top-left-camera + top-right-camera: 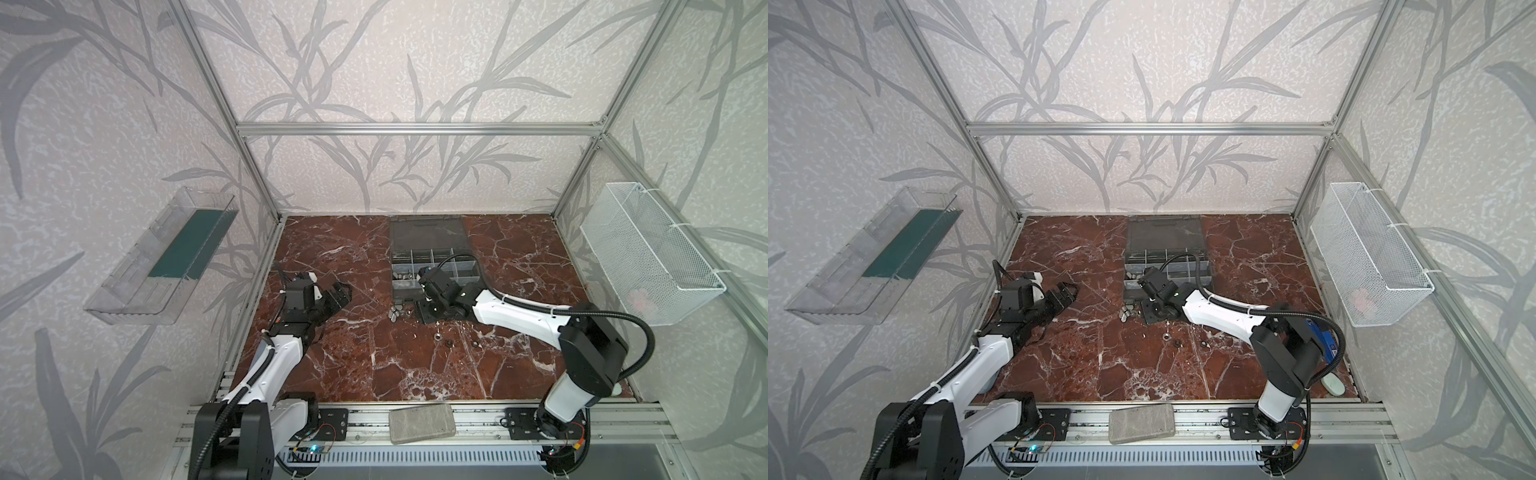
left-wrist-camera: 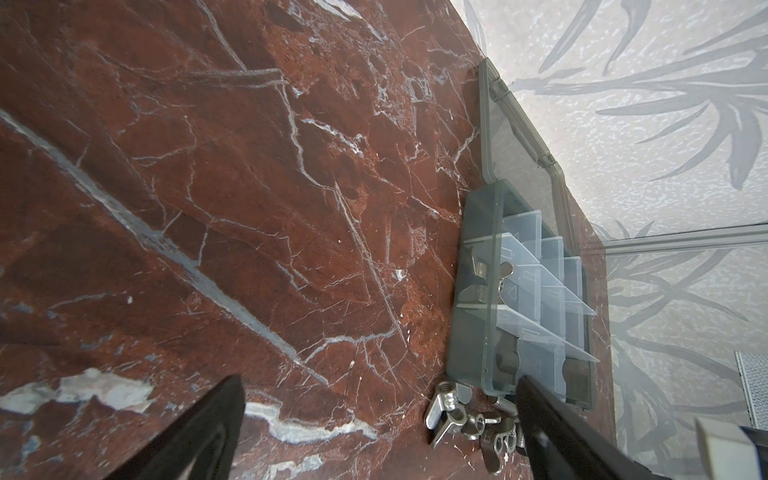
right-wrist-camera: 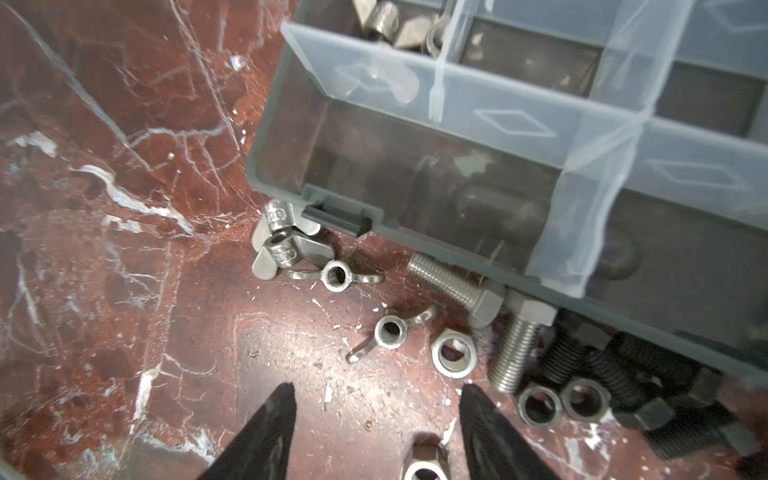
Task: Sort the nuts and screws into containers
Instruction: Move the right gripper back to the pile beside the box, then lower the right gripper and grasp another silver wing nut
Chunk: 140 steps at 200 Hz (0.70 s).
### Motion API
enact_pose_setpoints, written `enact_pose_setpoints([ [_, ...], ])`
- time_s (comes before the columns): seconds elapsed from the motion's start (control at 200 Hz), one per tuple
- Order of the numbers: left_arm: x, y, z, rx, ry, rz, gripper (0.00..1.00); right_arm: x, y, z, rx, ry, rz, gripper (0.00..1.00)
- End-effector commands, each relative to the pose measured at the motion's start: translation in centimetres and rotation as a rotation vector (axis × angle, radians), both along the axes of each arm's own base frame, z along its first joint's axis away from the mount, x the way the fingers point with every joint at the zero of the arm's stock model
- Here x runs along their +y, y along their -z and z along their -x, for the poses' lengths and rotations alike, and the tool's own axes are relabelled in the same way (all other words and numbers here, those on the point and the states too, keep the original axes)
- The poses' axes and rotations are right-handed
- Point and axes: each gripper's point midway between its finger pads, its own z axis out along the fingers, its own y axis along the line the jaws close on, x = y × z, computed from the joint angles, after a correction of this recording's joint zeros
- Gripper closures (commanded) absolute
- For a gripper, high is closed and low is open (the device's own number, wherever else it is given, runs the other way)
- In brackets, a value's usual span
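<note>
Steel-hard, light and likely slick, the silver hex nut point(image 3: 423, 465) lies on the marble tabletop point(image 3: 124, 291), well in from its edges, near the organizer case point(image 3: 415, 199) — pinch its flats; your right gripper's point(image 3: 378, 390) jaws stand apart and empty, the left gripper's point(image 2: 379, 380) wide.

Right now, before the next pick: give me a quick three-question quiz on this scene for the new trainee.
1. True or false: the organizer case has its lid open.
2. What lies between the right tool's fingers, not gripped? A) a wing nut B) a silver hex nut C) a black screw
3. How many silver hex-head screws show outside the case in the right wrist view?

Key: 1 true; 2 B; 3 two.
</note>
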Motion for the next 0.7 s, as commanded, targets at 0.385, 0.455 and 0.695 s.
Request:
enact_pose_setpoints([
  [0.385, -0.1, -0.9, -0.5, -0.022, 0.007, -0.005, 0.01, 0.2, 2.6, 0.0, 0.08, 0.08, 0.082, 0.4],
  [0.455, -0.1, -0.8, -0.5, -0.021, 0.007, -0.005, 0.01, 0.3, 2.9, 0.0, 0.087, 0.071, 0.086, 0.43],
  [0.695, 0.0, -0.5, -0.4, -0.013, 0.007, -0.015, 0.0, 0.1, 3.5, -0.4, 0.089, 0.067, 0.098, 0.48],
])
